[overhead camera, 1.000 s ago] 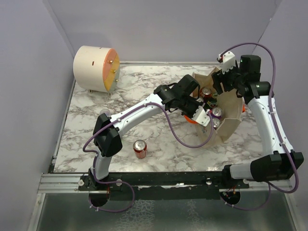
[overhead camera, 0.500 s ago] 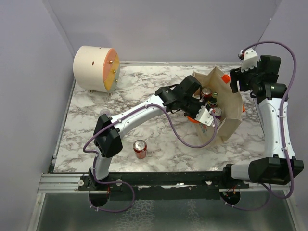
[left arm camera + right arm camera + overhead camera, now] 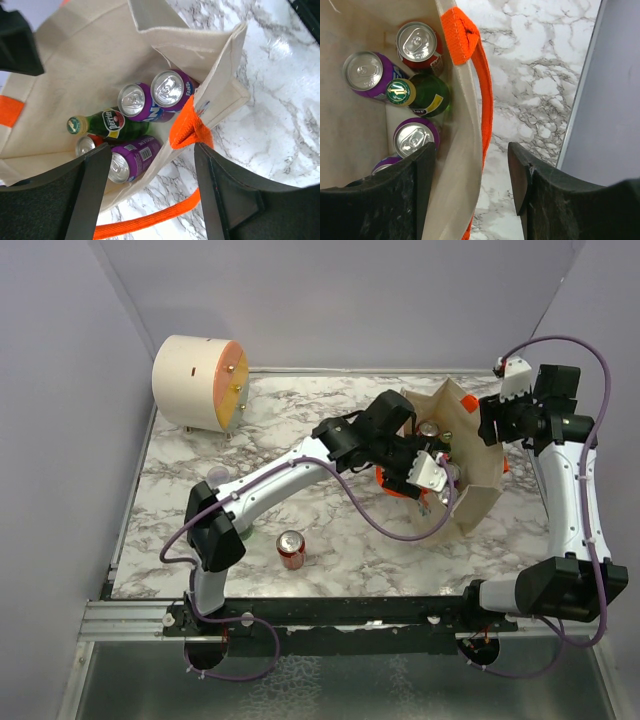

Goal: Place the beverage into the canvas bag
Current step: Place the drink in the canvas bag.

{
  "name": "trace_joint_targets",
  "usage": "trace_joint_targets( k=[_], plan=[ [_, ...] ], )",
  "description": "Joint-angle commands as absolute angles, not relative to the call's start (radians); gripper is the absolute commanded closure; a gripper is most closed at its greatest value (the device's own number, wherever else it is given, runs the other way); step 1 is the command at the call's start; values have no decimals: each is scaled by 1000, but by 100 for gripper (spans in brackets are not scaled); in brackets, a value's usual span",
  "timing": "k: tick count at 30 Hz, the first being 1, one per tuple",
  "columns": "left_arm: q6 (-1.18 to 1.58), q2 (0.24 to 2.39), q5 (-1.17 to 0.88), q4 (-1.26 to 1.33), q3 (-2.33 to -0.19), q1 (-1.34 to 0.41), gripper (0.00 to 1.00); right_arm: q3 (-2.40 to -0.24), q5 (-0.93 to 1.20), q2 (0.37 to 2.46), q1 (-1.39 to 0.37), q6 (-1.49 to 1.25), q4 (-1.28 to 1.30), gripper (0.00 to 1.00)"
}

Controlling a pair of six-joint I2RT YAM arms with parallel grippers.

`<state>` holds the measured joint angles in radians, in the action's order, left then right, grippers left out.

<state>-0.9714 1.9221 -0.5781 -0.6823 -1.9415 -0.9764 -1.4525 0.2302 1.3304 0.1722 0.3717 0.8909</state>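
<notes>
- The canvas bag (image 3: 482, 468) stands on the right part of the marble table (image 3: 300, 430), mouth upward, with a wrist over each side. In the overhead view the left arm covers much of its mouth and near wall.
- Contents are only partly visible. The left wrist view shows three purple cans (image 3: 170, 90) and a green bottle (image 3: 107, 125) with a yellow label. A further can beside them is cut off by a finger.
- The right wrist view shows a red can (image 3: 418, 44) upright, just beside the bottle's cap. Whether the bottle stands or leans cannot be told.
- Print on the bag: only a few blue marks on the outer wall by the handle stitching, too small to read.
- Bag appearance: beige cloth, slack, with the rim folded over at one corner. A bright orange handle (image 3: 480, 85) is sewn at the rim, and one loop trails on the marble.
- Left gripper (image 3: 149, 150): above the near rim, jaws released and spread, nothing between them. The rim and handle stitching show below the gap.
- Right gripper (image 3: 471, 150): above the opposite wall, jaws apart. The wall and handle lie in the gap, unclamped.
- A loose red can (image 3: 291, 549) stands upright near the front edge, well apart from the bag.
- A cream drum (image 3: 198, 382) with an orange face sits at the far left corner.
</notes>
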Motion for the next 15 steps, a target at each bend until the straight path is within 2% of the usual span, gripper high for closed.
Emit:
trace_joint_targets(
  k=[1,8,15],
  plan=[
    [-865,1812,-599,-677,-1945,-982,28,-1436,272,1346,181,369,918,43],
    [-626,1812,-594,-524,-1998,-962,23,-1425,284,1356,183,347,925,48],
    [-360,1888,-445,-290,-2007,-957,23,-1405,315,1361,184,323,915,55]
  ],
)
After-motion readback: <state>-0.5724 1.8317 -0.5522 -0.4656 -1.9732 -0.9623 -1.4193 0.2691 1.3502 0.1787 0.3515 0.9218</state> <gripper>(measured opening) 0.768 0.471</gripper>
